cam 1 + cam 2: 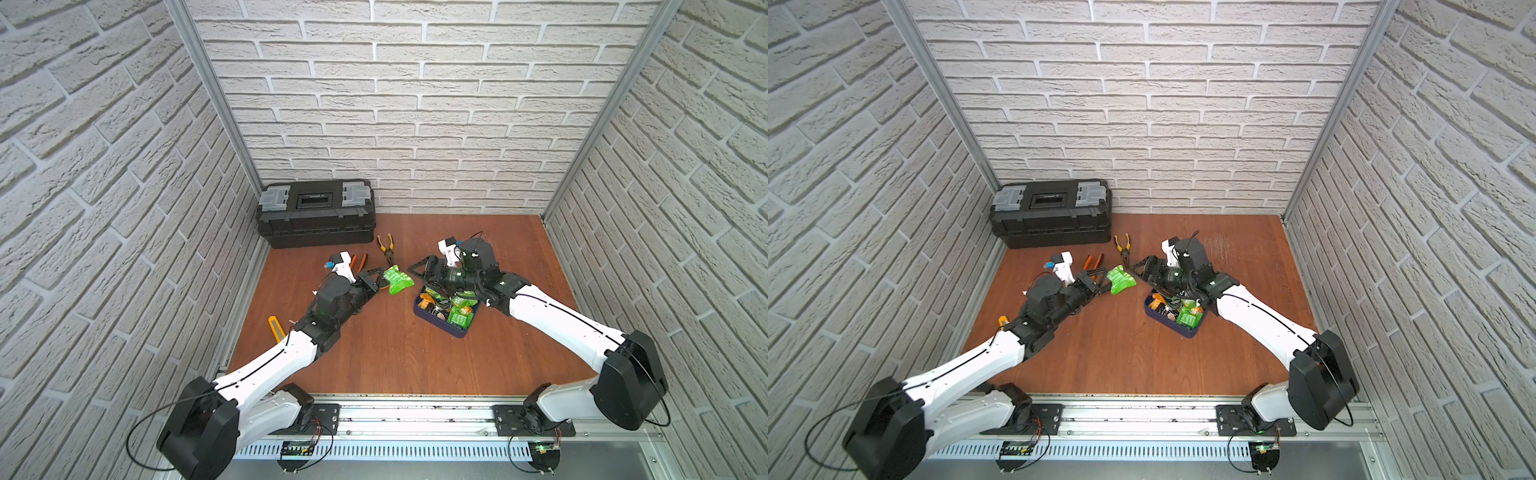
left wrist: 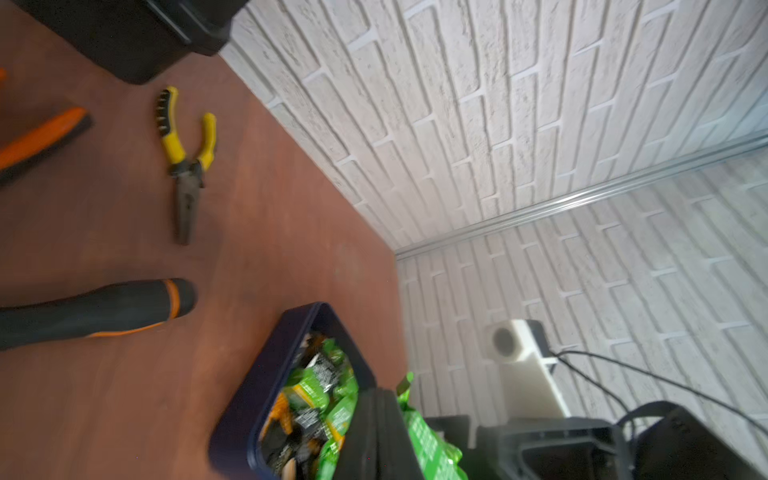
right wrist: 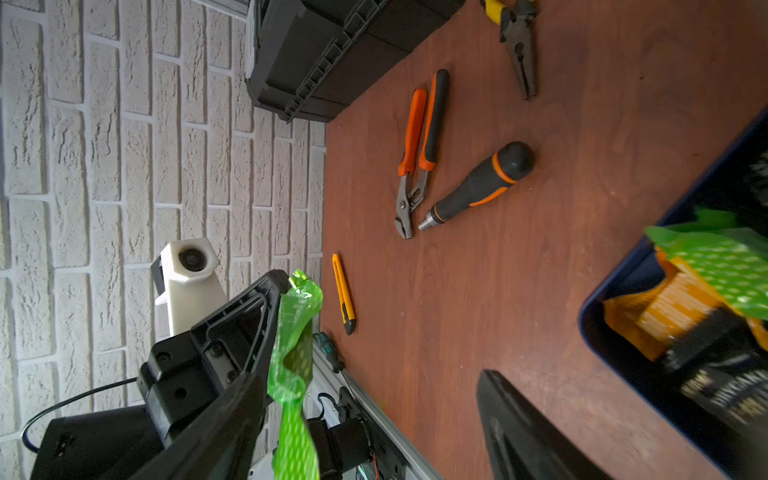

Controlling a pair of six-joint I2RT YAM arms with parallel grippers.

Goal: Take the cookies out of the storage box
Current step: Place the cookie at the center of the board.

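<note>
- Right wrist view showed one green packet (image 3: 296, 332) clenched in the left claw (image 3: 286, 286).
- Opposite, the right claw (image 1: 412, 269) stood released, jaws wide and empty.
- Other cookies (image 1: 459, 316) lay in the box (image 1: 457, 331).
- Wisest seemed laying the packet on bare table (image 1: 374, 353), clear of the pliers (image 1: 386, 246).

left claw (image 1: 383, 284) pinched shut, right claw (image 1: 417, 277) spread wide, facing it.
</note>
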